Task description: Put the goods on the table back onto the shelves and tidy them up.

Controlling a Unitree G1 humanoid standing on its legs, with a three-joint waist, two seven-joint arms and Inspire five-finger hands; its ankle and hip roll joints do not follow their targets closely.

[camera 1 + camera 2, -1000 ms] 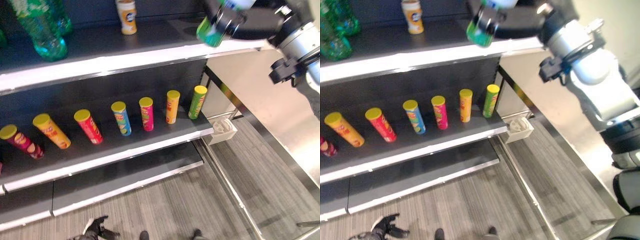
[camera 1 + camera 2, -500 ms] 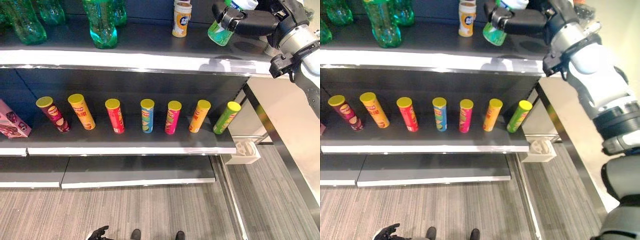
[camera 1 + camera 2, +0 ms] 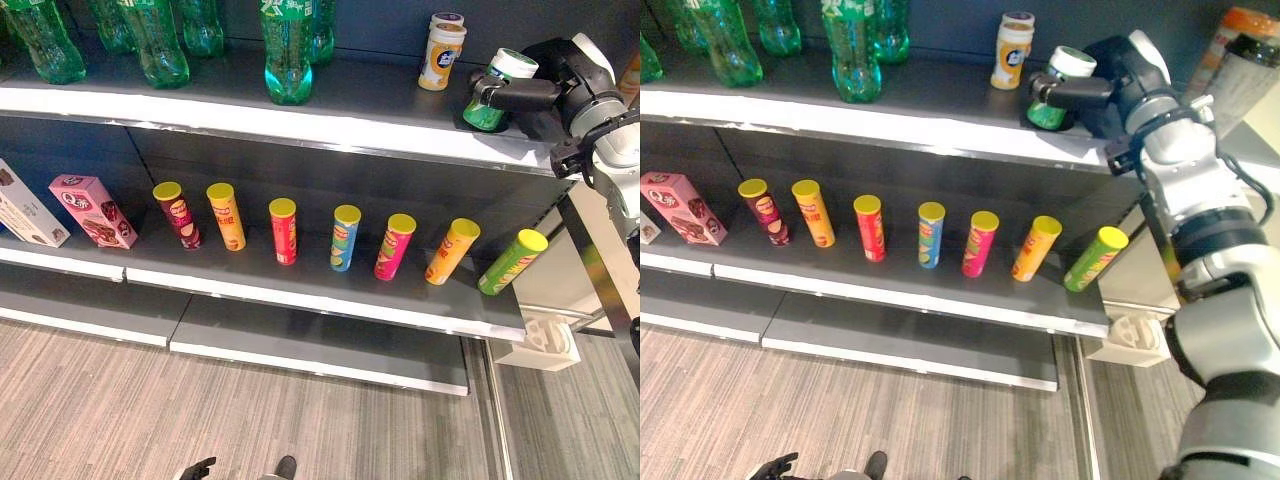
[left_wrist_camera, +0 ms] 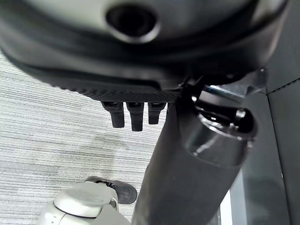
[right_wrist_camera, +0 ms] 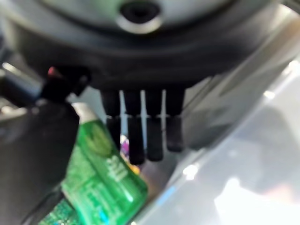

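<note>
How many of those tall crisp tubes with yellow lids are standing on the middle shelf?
7, in one row along the middle shelf: maroon, orange-yellow, red, blue, pink, orange, green at the right end.

Shop setting, likely a small supermarket aisle or a mock-up of one. Dark tiered shelves (image 3: 300, 120) with pale front edge strips, retail-style. Top shelf carries green soda bottles (image 3: 287, 50) in a row plus a yellow-and-white cup (image 3: 441, 52) and a green can (image 3: 1060, 88). Middle shelf has a spaced line of crisp tubes (image 3: 284, 230) in mixed colours, all with yellow lids, and a pink box and a white box at the left end. Lowest shelf (image 3: 320, 340) is bare. Grey striped floor (image 3: 120, 410), carpet or vinyl, hard to tell. Goods faced outward like stock on display.
</note>
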